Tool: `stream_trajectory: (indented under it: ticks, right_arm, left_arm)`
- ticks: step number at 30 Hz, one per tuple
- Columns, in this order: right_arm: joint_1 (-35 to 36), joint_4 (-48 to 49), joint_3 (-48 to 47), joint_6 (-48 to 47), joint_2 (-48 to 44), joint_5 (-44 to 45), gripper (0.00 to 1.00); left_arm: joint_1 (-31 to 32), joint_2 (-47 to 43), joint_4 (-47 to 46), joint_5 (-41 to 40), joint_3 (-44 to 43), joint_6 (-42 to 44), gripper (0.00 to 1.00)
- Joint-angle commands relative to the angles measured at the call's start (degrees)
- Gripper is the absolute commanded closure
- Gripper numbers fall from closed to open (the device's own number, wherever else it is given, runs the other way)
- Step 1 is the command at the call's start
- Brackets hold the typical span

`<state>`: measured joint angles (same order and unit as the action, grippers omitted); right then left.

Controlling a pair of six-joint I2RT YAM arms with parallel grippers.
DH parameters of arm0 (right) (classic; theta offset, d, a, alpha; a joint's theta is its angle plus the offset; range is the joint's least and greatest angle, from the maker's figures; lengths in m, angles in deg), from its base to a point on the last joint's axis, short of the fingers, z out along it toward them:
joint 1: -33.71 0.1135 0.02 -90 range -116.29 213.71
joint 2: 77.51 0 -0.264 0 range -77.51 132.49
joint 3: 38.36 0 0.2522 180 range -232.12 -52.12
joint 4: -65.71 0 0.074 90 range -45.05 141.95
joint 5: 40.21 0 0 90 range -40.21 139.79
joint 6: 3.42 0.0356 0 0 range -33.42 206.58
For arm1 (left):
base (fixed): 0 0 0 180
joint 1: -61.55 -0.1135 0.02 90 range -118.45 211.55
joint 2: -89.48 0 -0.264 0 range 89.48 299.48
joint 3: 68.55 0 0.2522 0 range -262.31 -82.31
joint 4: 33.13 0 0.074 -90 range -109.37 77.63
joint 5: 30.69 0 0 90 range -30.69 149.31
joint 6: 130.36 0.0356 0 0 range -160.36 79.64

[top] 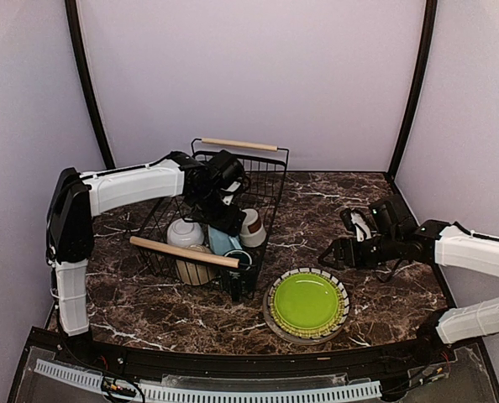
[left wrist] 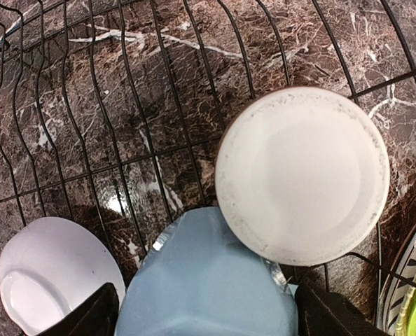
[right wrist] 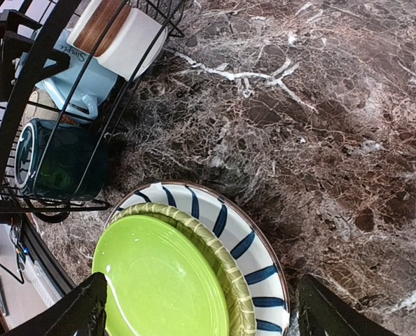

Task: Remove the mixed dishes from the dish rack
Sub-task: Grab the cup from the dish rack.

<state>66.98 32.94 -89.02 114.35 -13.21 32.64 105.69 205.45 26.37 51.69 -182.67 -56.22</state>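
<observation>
The black wire dish rack [top: 186, 252] holds a white bowl [top: 185, 232], a cream bowl [top: 195, 269], a light blue mug [top: 222, 242], a brown-white cup [top: 252, 227] and a dark green mug [right wrist: 61, 161]. My left gripper [left wrist: 208, 323] is down inside the rack and open. Its fingers [left wrist: 89, 318] straddle the light blue mug [left wrist: 208, 280], which lies against the cup's pale bottom [left wrist: 302, 175]. Right of the rack, a lime-green plate [top: 307, 302] lies stacked on the striped plate [right wrist: 253, 241]. My right gripper [top: 338, 250] hovers open just above and right of that stack, holding nothing.
The rack's second wooden handle [top: 239, 144] runs along its far rim. A white bowl [left wrist: 47, 273] sits left of the blue mug in the left wrist view. Dark marble table [top: 333, 197] lies bare behind the plates. Walls close in at the back and sides.
</observation>
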Motion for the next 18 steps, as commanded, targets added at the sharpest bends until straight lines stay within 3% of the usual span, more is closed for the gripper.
stream_trajectory:
  ticks: [1, 9, 18]
  right_arm:
    - [0.3, 2.29, -0.21, 0.27, 0.39, -0.66, 0.09]
    - [0.28, 2.65, 0.43, 0.53, -0.05, -0.7, 0.09]
    - [0.27, 2.74, -0.05, 0.44, 0.21, -0.81, 0.09]
  left_arm:
    - [0.76, -0.42, 3.89, -1.01, -1.4, 0.2, 0.14]
    - [1.1, -0.37, 4.57, -1.09, -1.38, -0.05, 0.18]
    - [1.12, -0.51, 4.98, -0.66, -2.29, 0.1, 0.38]
